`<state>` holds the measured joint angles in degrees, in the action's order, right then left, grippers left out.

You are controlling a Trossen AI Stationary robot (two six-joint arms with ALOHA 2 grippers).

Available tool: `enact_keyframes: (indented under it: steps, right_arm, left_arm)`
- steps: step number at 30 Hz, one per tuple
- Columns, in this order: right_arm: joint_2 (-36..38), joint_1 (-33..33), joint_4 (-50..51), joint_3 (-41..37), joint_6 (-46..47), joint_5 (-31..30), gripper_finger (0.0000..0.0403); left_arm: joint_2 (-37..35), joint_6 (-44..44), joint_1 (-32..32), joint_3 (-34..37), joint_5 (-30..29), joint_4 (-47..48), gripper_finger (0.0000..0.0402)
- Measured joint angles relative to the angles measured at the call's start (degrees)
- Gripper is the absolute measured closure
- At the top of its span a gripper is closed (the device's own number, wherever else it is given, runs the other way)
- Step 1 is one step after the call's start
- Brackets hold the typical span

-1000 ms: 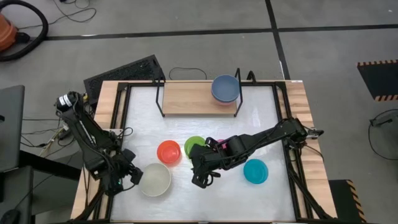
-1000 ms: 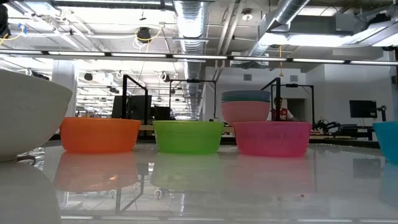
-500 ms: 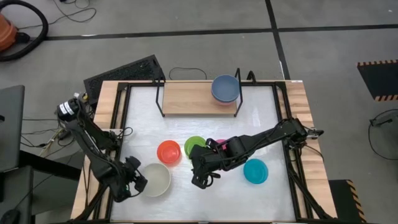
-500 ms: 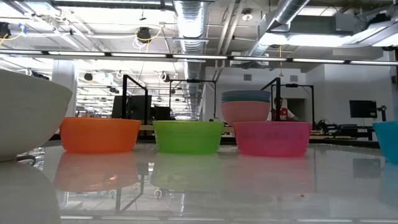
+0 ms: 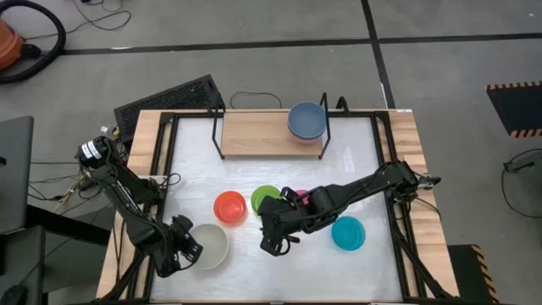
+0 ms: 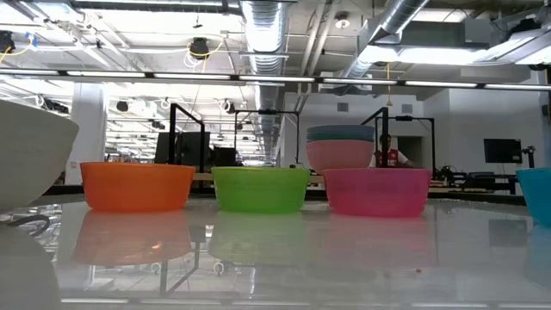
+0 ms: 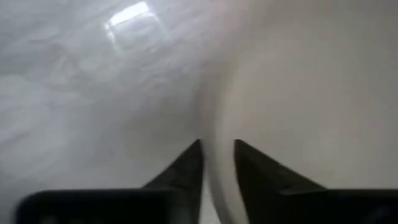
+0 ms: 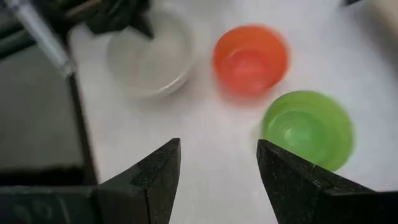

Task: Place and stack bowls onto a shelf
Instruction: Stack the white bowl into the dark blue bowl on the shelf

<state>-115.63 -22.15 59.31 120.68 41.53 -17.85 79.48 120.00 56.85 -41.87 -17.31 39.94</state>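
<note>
On the table's near-left corner: left gripper [image 5: 180,251] is clamping the rim of the cream-white bowl [image 5: 212,245]; in the left wrist view its two dark fingers [image 7: 186,165] are sitting either side of the bowl's thin wall [image 7: 298,93], nearly closed on it.
Cream-white bowl: resting near the tabletop's [image 5: 254,169] front-left edge, well apart from the shelf; showing at the far left edge in the low view [image 6: 26,159].
Right gripper [image 5: 269,243]: hovering w/ fingers spread wide and nothing betw. them (right wrist view shows bare tabletop in the gap [image 8: 217,180]); sitting mid-table, just in front of the lime green bowl.
Red-orange bowl [image 5: 229,207]: standing upright mid-table, just beside the lime green bowl [image 5: 265,200]; both also showing in the right wrist view [image 8: 250,57] [image 8: 308,127].
Magenta bowl [image 6: 377,191]: sitting next to the lime green one in the low view; mostly hidden under the right arm from above.
Teal bowl [image 5: 348,233]: lying right of the right arm, near the front-right of the table.
Shelf [image 5: 262,134]: standing at the table's far edge, wood plank mostly bare.
Blue bowl [image 5: 306,120]: sitting at the shelf's right end, stacked in a pink bowl [image 6: 340,155] (low view shows pink under blue).
</note>
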Motion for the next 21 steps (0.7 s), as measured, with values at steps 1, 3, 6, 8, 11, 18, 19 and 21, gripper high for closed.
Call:
enact_keyframes:
  steps: [1,3,6,8,11,18,19,21]
  right_arm:
    - [0.0,0.0,0.0,0.0,1.44,-2.42,0.0163]
    - [0.02,0.35,0.0,0.0,5.6,-7.56,0.0163]
    - [0.02,1.46,-0.04,0.0,10.19,-13.03,0.0163]
    - [0.02,2.3,-0.15,0.0,10.53,-13.92,0.0163]
    - [0.02,3.08,-0.27,0.0,10.63,-13.77,0.0163]
    - [0.22,1.98,-1.81,2.24,9.73,-14.81,0.0163]
    - [0.3,1.59,-1.85,2.97,9.0,-15.99,0.0163]
    - [0.35,0.58,-1.9,4.23,6.99,-19.45,0.0163]
  left_arm:
    - [0.0,0.33,-0.18,0.0,-0.79,0.09,0.0356]
    - [0.0,0.75,-0.55,0.0,-3.21,-0.01,0.0389]
    - [-0.04,0.68,-2.02,-0.38,-7.25,0.62,0.0397]
    - [-0.07,-0.87,-3.52,-1.74,-9.99,1.77,0.04]
    - [-0.09,-5.1,-6.15,-4.97,-12.4,5.64,0.0401]
    - [-0.13,-15.97,-10.91,-15.7,-17.94,20.4,0.0401]
    - [-0.13,-16.25,-11.43,-17.16,-19.57,23.43,0.0401]
    - [-0.15,-16.34,-12.77,-19.8,-22.54,29.08,0.0401]
